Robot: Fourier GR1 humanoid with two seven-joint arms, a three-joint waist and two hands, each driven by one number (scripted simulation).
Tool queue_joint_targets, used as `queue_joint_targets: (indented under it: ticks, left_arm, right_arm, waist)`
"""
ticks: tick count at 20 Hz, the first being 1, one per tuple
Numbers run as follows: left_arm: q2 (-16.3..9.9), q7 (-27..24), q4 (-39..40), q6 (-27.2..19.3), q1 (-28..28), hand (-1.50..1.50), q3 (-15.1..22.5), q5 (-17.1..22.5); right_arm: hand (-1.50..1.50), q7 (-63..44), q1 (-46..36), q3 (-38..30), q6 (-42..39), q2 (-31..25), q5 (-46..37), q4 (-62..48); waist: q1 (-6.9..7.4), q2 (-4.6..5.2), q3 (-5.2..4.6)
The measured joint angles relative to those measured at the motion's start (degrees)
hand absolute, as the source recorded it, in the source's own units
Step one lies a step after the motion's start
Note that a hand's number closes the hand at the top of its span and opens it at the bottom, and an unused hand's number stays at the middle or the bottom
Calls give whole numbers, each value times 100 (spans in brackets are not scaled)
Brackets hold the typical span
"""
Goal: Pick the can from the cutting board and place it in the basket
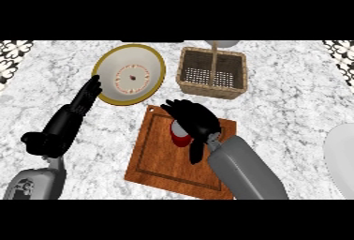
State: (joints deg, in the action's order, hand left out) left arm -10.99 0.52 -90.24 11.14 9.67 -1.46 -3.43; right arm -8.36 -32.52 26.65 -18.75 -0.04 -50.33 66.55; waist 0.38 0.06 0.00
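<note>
A red can (pixel 180 136) with a pale top stands on the wooden cutting board (pixel 155 161) in the middle of the counter. My right hand (pixel 192 120) lies over and around the can, fingers curled past its far side and thumb down its right side, hiding much of it. The wicker basket (pixel 236 86) with a handle stands beyond the board, to the upper right. My left hand (pixel 84 100) rests open at the left, fingers pointing up beside the plate.
A yellow-rimmed plate (pixel 153 61) with a small decorated centre lies at the back left, next to the basket. A white rounded object (pixel 342 157) shows at the right edge. Another pale object (pixel 223 43) sits behind the basket.
</note>
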Motion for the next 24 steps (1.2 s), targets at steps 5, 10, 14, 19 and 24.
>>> queue_joint_targets:
  ticks: [5, 10, 14, 19, 24]
  left_arm:
    - [-7, 23, 0, 71, 40, 0, -79, 9]
    - [12, -34, -77, 126, -92, 0, -111, -13]
    - [74, 136, -264, 98, -94, 0, -66, -50]
    - [48, 80, -140, 162, -25, 0, -139, -6]
    - [64, 85, -46, 190, 58, 0, -110, -13]
  right_arm:
    - [150, 5, -106, 160, -178, 0, 150, -164]
    - [150, 296, -16, 165, -209, -13, -156, -118]
    - [150, 609, -8, 234, 3, -51, -461, -225]
    - [150, -699, 42, 955, 215, -38, -215, 260]
    - [150, -2949, 43, 1699, 522, -9, 328, 1053]
  waist:
    - [-6, -9, 0]
    - [-10, -37, 4]
    - [-1, -62, 9]
    - [35, -50, -1]
    - [106, -49, -5]
